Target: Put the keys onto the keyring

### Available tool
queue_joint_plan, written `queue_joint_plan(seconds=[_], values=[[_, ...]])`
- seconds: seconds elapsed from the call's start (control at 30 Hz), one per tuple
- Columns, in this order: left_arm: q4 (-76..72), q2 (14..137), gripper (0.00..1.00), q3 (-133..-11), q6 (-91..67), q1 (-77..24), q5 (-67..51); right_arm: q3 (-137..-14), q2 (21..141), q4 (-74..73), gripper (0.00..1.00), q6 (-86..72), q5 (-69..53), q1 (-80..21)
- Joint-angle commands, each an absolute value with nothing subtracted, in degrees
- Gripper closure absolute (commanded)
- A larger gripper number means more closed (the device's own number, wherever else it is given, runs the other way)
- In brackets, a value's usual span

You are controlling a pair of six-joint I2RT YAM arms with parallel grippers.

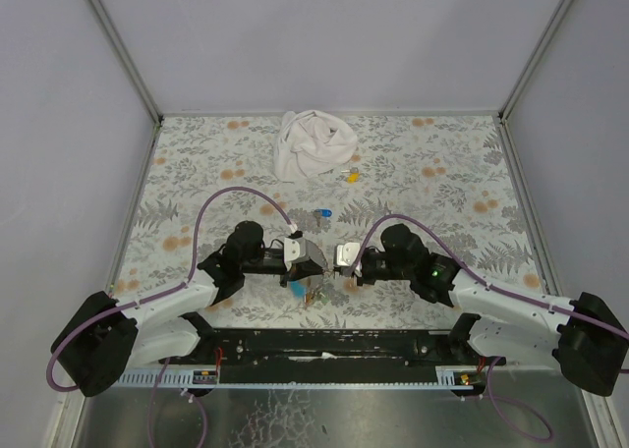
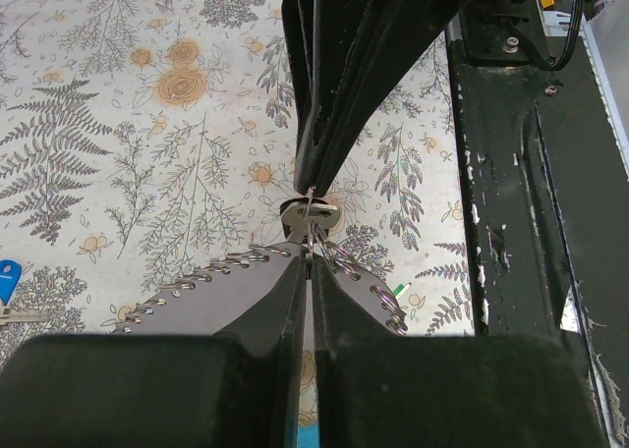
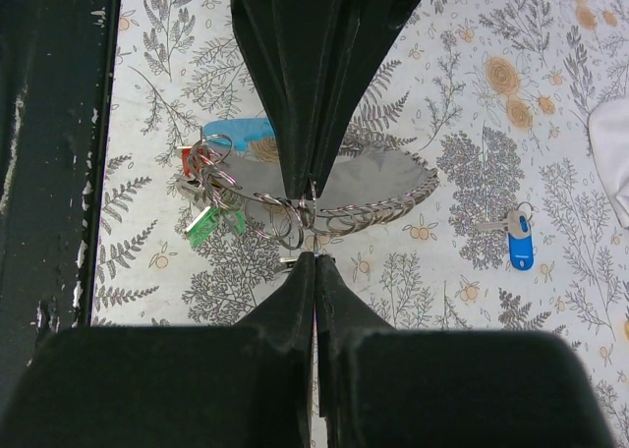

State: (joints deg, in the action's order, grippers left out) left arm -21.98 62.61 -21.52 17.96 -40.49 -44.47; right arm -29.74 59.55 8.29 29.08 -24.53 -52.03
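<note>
Top external: floral-patterned table with blue-capped key, white cloth, pale walls.

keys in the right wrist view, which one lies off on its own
The blue-capped key, alone at the right with bare table around it; the green-capped ones sit tangled among the metal rings at the left.

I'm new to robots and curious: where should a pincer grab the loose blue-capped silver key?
Probably by its blue plastic cap, coming straight down from above. The small silver key lies flat on the patterned tabletop, apart from the other things, and the cap looks like its bulkiest part, so it is the easiest to pinch.
</note>
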Motion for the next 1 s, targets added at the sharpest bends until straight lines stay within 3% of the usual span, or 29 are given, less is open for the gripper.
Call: queue_joint_plan(seconds=[0.0, 0.97], values=[[-24.64, 62.14, 1.0, -22.31, 18.24, -40.84, -44.82, -30.06, 59.98, 11.76, 1.0, 28.15, -24.27, -52.53], [-24.87, 62.31, 1.0, -22.39, 17.78, -40.85, -44.07, -29.74, 59.43, 12.45, 1.0, 28.12, -26.01, -52.47]])
